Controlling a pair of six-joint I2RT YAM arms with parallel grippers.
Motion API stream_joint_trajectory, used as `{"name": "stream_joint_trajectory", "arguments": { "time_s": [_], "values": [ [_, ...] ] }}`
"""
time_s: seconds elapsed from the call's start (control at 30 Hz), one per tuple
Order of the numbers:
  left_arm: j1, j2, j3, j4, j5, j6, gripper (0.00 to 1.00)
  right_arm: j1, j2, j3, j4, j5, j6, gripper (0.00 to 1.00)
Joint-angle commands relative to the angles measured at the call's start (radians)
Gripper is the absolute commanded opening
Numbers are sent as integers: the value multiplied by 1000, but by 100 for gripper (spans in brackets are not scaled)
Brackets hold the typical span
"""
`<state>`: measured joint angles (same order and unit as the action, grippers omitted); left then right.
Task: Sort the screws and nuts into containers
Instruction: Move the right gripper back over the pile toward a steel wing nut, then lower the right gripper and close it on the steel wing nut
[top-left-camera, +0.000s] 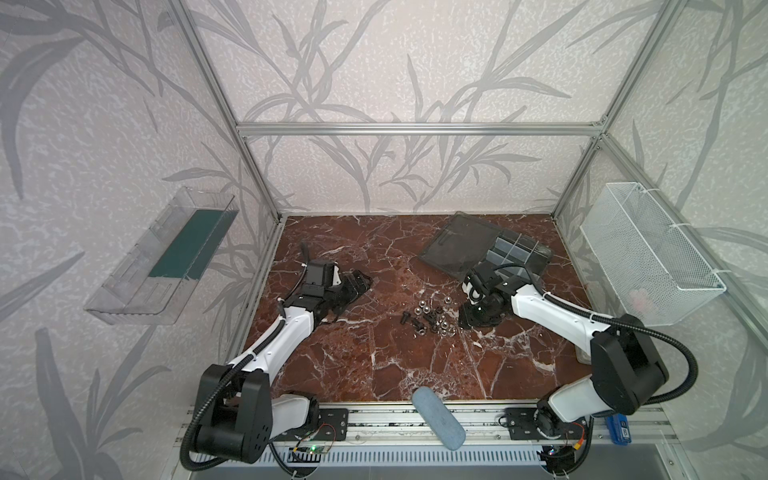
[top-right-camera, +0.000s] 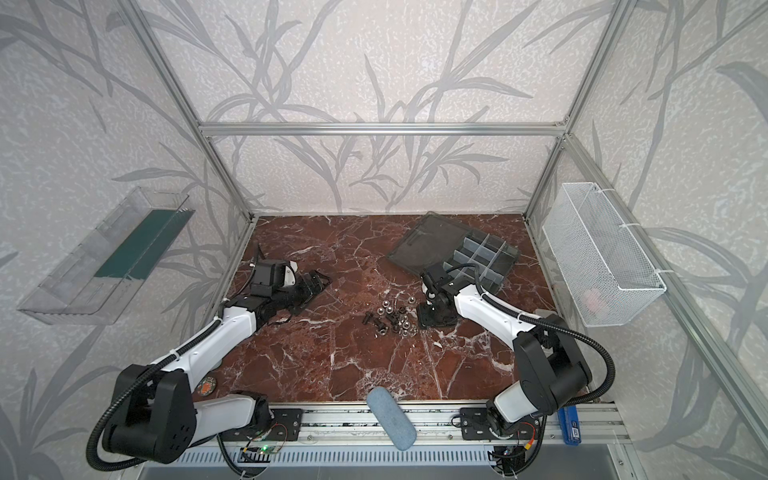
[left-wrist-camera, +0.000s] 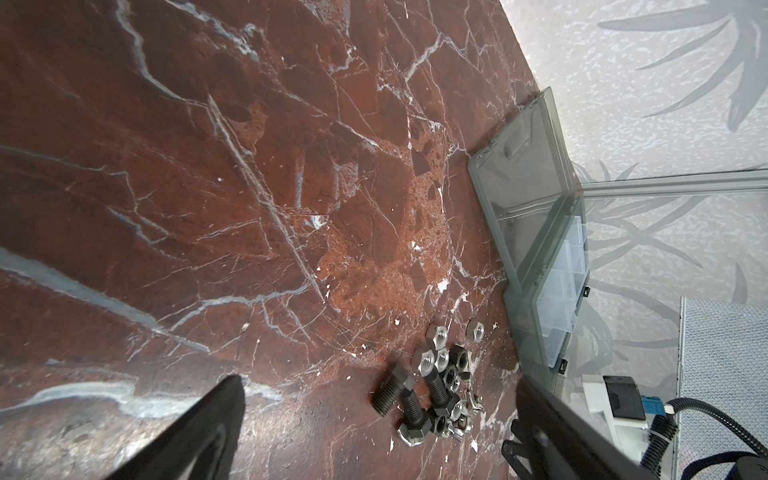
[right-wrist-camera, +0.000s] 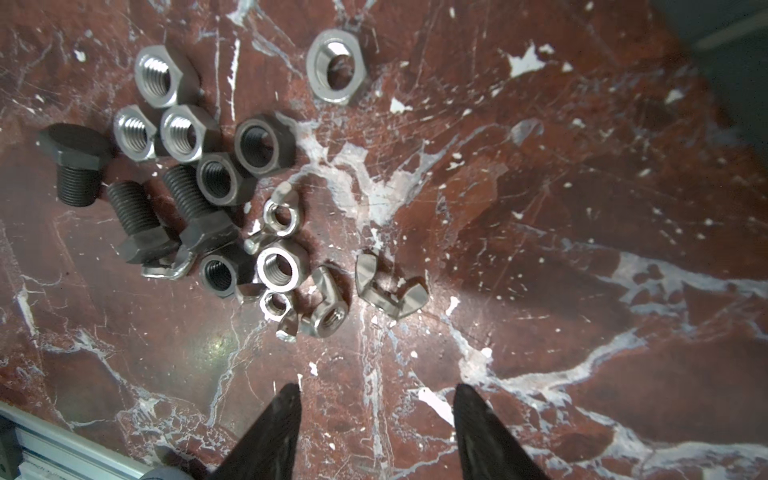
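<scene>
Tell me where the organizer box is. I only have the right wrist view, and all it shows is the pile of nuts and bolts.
Observer: In both top views the organizer box sits at the back right of the table, farther back than the pile.
Operator: Is its lid open?
Observer: Yes. The lid is folded out flat, toward the middle of the table.
Operator: Where is the left gripper?
Observer: The left gripper is low over the table to the left of the pile and apart from it. Its fingers are open.
</scene>
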<state>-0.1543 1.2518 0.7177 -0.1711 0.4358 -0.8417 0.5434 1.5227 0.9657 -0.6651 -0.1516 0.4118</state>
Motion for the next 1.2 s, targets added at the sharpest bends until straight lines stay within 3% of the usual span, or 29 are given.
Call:
{"name": "stream_joint_trajectory", "arguments": {
  "time_s": [0.0,0.23,1.17],
  "values": [
    [-5,6,19,4,9,-5,100,37,27,2,39,-19,61,62],
    [-5,-3,9,11,16,-4,99,97,114,44,35,17,106,62],
    [-5,-23,-27,28,-19,-8,99,98,219,80,75,-36,86,55]
  ]
}}
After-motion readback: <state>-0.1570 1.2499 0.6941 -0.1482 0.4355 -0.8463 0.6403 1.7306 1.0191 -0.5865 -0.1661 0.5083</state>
